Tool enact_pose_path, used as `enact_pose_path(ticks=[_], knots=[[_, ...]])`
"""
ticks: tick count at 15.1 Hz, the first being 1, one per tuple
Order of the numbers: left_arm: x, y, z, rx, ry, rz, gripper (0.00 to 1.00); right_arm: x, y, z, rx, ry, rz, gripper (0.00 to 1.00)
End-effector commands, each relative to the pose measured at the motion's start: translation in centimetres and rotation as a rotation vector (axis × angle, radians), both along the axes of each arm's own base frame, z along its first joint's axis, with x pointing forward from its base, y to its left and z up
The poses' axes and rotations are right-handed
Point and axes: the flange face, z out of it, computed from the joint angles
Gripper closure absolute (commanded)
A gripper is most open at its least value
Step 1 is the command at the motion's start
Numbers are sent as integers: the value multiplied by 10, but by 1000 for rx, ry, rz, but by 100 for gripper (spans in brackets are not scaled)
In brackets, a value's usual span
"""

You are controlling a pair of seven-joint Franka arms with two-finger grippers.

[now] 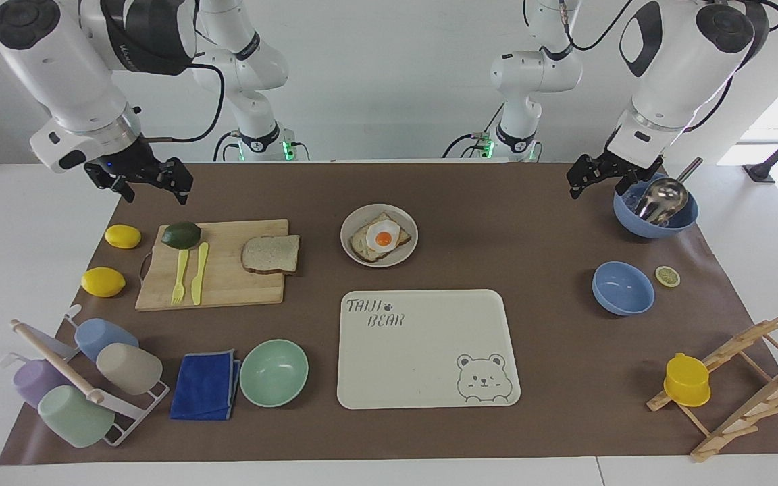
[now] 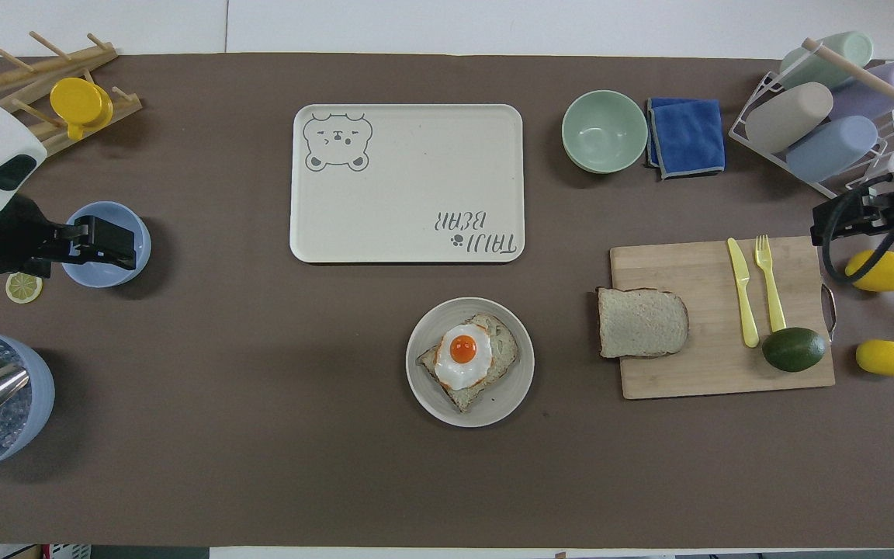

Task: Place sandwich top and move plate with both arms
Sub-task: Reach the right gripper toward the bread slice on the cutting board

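The sandwich top (image 1: 271, 254) lies flat on the wooden cutting board (image 1: 227, 287), at the board's edge toward the plate (image 1: 355, 223), its crust slightly overhanging that edge. The plate sits near the table's middle, nearer to the robots than the bear tray (image 1: 423, 378), and carries the egg toast (image 1: 381, 237). The bread slice looks light, soft and compressible, so a hard pinch would likely dent or tear it; the overhanging crust edge seems the best place for a finger to get under, since the crust is the stiffest part. The plate appears rigid and smooth, probably slippery, with a low rim that offers little for fingers to bite on; taking hold at two facing points of the rim, one per arm, and keeping it level would guard against the stacked sandwich sliding. The right gripper (image 1: 148, 179) hangs in the air over the table's edge near the cutting board's end, holding nothing, its fingers (image 1: 179, 181) apart. The left gripper (image 1: 598, 177) hangs high up near the small empty blue bowl, also holding nothing, fingers spread.
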Motion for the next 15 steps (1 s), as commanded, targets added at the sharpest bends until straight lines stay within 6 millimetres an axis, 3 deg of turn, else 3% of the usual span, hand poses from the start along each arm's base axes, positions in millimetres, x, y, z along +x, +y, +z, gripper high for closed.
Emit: enact_pose_path(ticks=[1,7,9,10,14,15], knots=[[-7,4,4,15,-8,-7,0,-3,-3,4,26,3,19,0],[-7,4,4,15,-8,-7,0,-2,-3,6,30,-6,12,0],[-7,4,4,15,-8,-7,0,-4,7,14,34,-31,52,0],[-7,4,4,15,-8,-7,0,-3,23,12,33,-35,74,0],[-7,4,4,15,-8,-7,0,-6,82,-32,-18,31,96,0],[-7,5,4,15,-8,-6,0,-8,112,-48,-48,39,98,0]])
